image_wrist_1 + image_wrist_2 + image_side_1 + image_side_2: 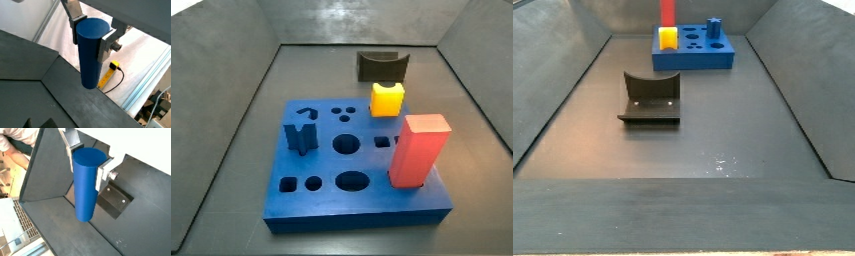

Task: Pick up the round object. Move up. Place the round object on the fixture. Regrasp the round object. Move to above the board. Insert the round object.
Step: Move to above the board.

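Note:
The round object (89,60), a dark blue matte cylinder, is held tilted between my fingers in both wrist views, its flat end facing the cameras (84,193). My gripper (92,37) is shut on it near that end, with the silver fingers (107,47) pressed on opposite sides. It is held well above the floor. The dark fixture (381,66) stands behind the blue board (318,170) in a side view, its curved notch bare. The fixture (649,98) and the board (698,58) also show in a side view. Neither side view shows the gripper or the round object.
A red block (417,150) stands on the board's right part and a yellow cube (388,98) at its back edge. A dark blue notched piece (301,137) stands on the board's left. Grey sloping walls (231,110) enclose the floor. A black cable (110,72) lies outside.

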You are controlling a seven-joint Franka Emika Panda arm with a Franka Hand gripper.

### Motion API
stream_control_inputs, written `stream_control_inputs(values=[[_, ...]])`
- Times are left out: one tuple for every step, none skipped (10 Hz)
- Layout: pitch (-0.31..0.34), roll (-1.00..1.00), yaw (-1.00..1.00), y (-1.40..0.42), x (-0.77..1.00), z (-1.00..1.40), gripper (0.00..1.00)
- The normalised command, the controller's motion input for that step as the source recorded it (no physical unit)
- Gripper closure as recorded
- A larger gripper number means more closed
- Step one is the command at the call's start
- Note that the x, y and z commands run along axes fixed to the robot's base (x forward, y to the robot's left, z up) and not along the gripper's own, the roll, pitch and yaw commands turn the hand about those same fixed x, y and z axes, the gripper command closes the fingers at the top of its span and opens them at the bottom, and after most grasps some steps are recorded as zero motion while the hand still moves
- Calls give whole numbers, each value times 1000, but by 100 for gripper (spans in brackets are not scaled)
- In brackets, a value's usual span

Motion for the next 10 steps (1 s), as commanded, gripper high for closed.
stream_control_inputs(values=[[-6,-1000,-65,-1000,-853,143,100],[-20,-1000,-64,-1000,-863,160,100],[-40,-1000,-60,-1000,-941,167,100],[-53,-1000,-55,-992,-1000,134,100],[-58,-1000,-55,-973,-1000,138,100],[-65,-1000,-51,-688,-770,99,100],[-64,-1000,-51,-410,-507,48,100],[-55,-1000,-59,-140,-242,22,100],[-52,-1000,-64,-85,-166,7,100],[-53,-1000,-65,-29,-110,10,100]])
